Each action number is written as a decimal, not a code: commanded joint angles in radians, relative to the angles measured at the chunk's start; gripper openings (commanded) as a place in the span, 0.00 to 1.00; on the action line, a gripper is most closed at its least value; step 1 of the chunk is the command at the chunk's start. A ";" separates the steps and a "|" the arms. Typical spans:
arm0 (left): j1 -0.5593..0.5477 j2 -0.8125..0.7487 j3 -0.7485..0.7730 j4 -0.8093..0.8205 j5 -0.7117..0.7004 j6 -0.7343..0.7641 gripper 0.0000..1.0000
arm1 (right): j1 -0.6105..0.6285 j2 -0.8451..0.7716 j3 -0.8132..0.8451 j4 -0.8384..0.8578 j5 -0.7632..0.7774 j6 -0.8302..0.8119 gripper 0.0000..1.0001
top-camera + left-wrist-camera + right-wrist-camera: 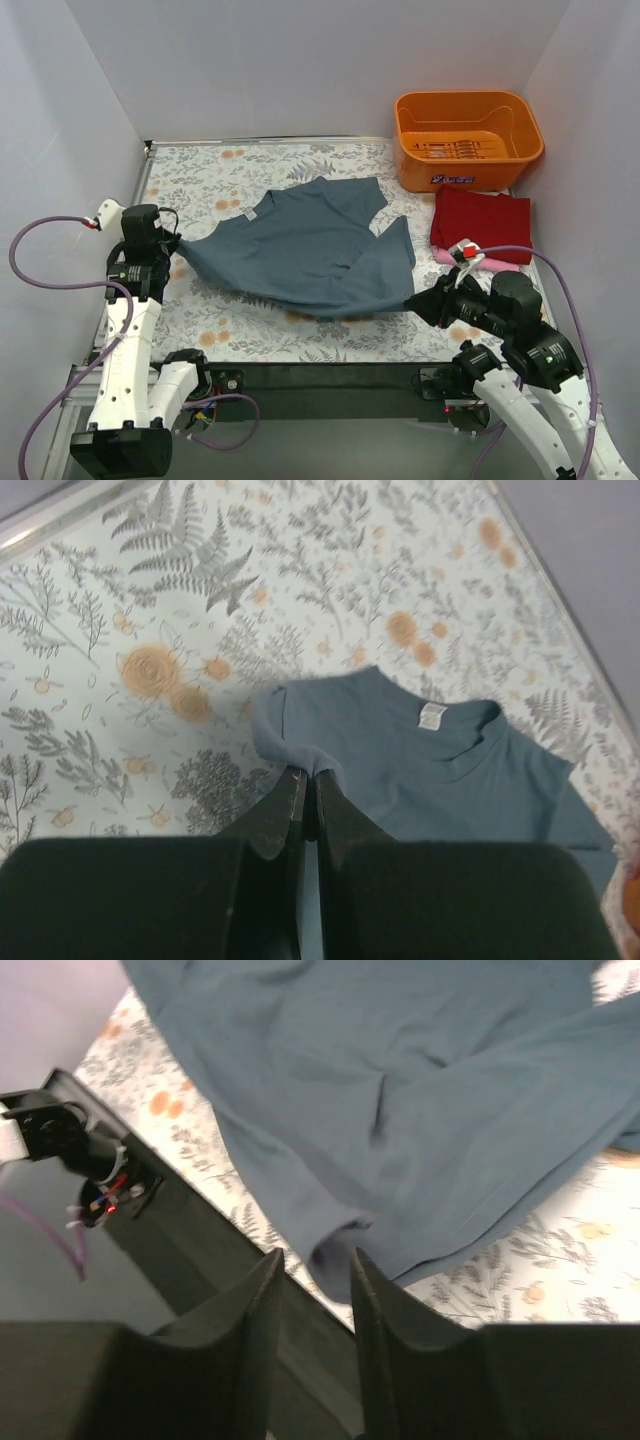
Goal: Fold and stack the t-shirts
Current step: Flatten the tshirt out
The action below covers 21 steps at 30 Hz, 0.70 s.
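Observation:
The slate blue-grey t-shirt (310,250) lies spread and rumpled across the middle of the table, collar label up (432,716). My left gripper (172,247) is shut on its left sleeve edge, and a small bunch of cloth pokes out at the tips (310,775). My right gripper (415,300) is at the shirt's near right corner with its jaws apart (315,1258). The folded corner of blue-grey cloth (400,1090) sits just past the tips, and neither finger presses on it. A folded dark red t-shirt (480,218) lies at the right on a pink one (442,257).
An orange plastic basket (500,170) stands at the back right corner, just behind the red shirt. The table's dark front edge (200,1230) runs right under my right gripper. Grey walls close in the left, back and right sides.

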 commanded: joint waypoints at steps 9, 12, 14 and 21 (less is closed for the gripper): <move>0.007 -0.003 -0.178 0.105 0.094 0.023 0.00 | -0.001 0.374 0.006 0.109 0.126 0.013 0.48; 0.007 -0.006 -0.228 0.135 0.126 0.004 0.00 | -0.001 0.523 -0.004 0.193 0.155 0.007 0.48; 0.007 0.000 -0.247 0.147 0.140 0.000 0.00 | -0.001 0.602 -0.008 0.239 0.183 0.010 0.48; 0.007 0.029 -0.285 0.181 0.137 -0.030 0.00 | -0.002 0.962 0.005 0.474 0.233 0.011 0.47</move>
